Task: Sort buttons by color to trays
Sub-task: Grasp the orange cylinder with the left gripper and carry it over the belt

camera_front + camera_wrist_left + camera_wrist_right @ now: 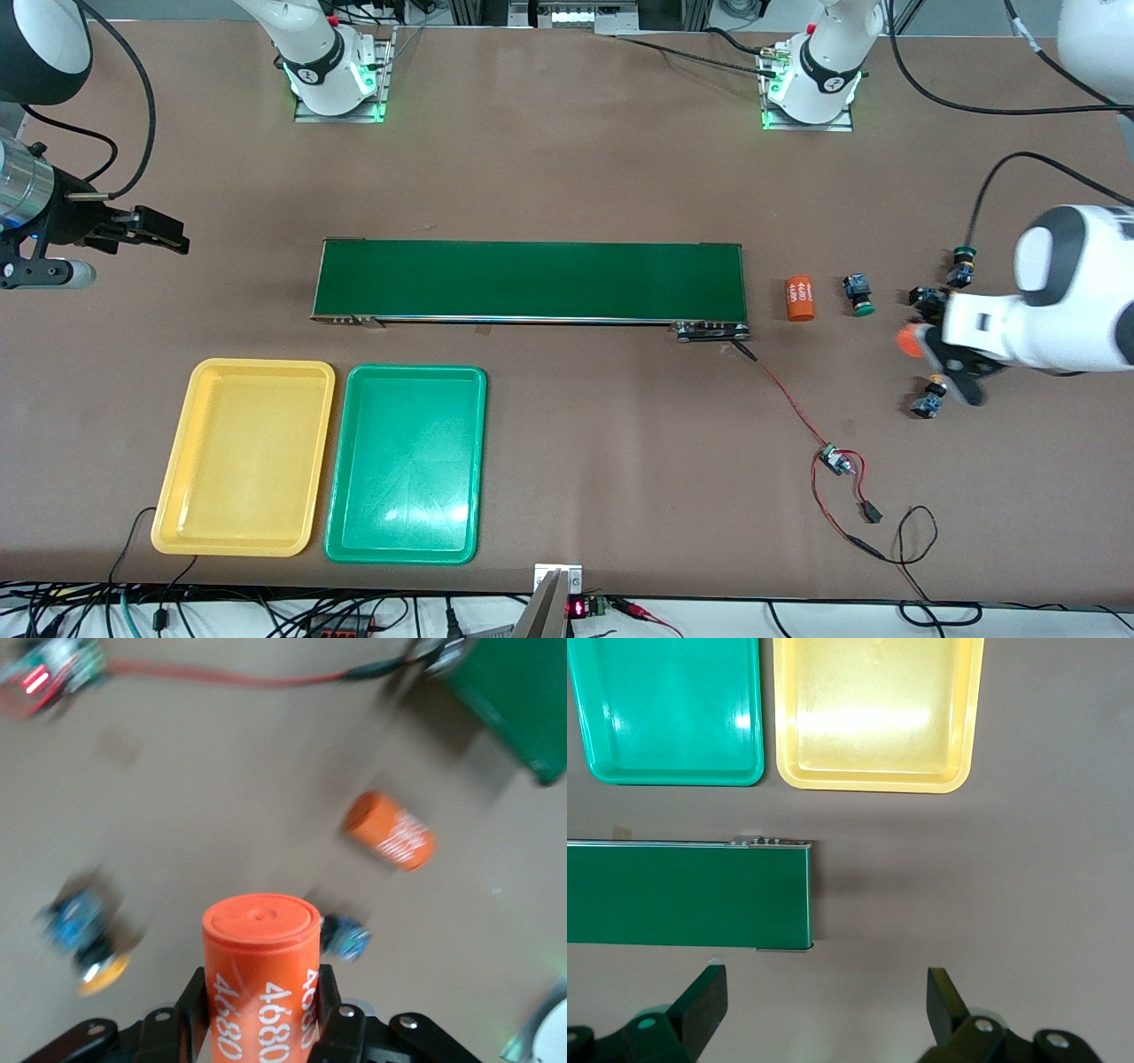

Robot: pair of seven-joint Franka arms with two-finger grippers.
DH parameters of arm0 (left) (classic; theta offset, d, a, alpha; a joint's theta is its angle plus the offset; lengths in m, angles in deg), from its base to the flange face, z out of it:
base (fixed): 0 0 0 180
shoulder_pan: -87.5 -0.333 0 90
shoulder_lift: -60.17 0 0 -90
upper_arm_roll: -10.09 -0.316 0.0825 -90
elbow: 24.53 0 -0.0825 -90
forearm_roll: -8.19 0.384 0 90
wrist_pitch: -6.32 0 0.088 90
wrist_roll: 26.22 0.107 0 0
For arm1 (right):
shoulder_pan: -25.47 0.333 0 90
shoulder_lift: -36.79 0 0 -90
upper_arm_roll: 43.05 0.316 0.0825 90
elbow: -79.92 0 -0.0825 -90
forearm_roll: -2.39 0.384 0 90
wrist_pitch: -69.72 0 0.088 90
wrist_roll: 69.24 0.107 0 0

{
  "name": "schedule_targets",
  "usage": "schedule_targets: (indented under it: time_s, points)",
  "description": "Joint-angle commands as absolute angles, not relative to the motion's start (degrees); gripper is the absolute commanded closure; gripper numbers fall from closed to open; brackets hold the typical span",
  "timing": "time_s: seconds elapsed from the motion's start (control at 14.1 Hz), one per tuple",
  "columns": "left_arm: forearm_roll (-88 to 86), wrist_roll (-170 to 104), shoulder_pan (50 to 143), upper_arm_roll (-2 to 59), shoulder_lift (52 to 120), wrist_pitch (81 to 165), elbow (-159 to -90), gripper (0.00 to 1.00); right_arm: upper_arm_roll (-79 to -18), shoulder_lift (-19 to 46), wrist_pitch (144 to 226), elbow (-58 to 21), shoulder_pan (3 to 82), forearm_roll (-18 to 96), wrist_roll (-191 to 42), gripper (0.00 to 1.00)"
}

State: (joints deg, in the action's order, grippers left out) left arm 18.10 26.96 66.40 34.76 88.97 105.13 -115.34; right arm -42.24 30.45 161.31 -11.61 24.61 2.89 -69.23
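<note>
Front view shows four buttons near the left arm's end: green-capped (858, 294), another green-capped (960, 266), a dark one (925, 298), yellow-capped (928, 399). Left gripper (261, 1010) clamps an orange 4680 cylinder (260, 979); a second cylinder (800, 299) lies beside the conveyor belt (530, 281). Right gripper (824, 1010) waits, fingers apart. Yellow tray (244, 456) and green tray (407, 462) sit side by side.

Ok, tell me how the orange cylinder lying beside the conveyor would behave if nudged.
The lying orange cylinder rests on its curved side, so it would probably roll. It looks rigid and smooth, likely slippery in jaws. The left gripper holds its twin upright, so a grip seems workable.
</note>
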Motion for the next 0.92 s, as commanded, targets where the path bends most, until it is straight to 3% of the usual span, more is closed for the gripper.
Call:
schedule_targets:
  time_s: [0.0,0.14,0.28,0.43,0.85]
  points:
    - [18.39,28.97,65.87,43.72,90.92,104.06,-117.78,0.76,-41.73,30.46,161.30,-11.31,23.97,3.88,-68.62,0.00]
    - [17.95,28.80,65.96,49.88,92.77,104.76,-118.92,0.76,-41.73,30.46,161.30,-11.31,23.97,3.88,-68.54,0.00]
    - [17.95,28.36,68.58,51.92,94.00,105.98,-119.54,0.76,-41.73,30.46,161.30,-11.31,23.88,3.88,-68.54,0.00]
    - [18.47,25.91,73.41,51.93,93.74,109.84,-121.38,0.77,-41.74,30.46,161.39,-11.31,23.88,3.88,-68.53,0.00]
    - [22.86,24.58,76.60,51.93,93.30,119.78,-129.47,0.77,-41.82,30.29,161.39,-11.31,23.88,3.88,-68.53,0.00]
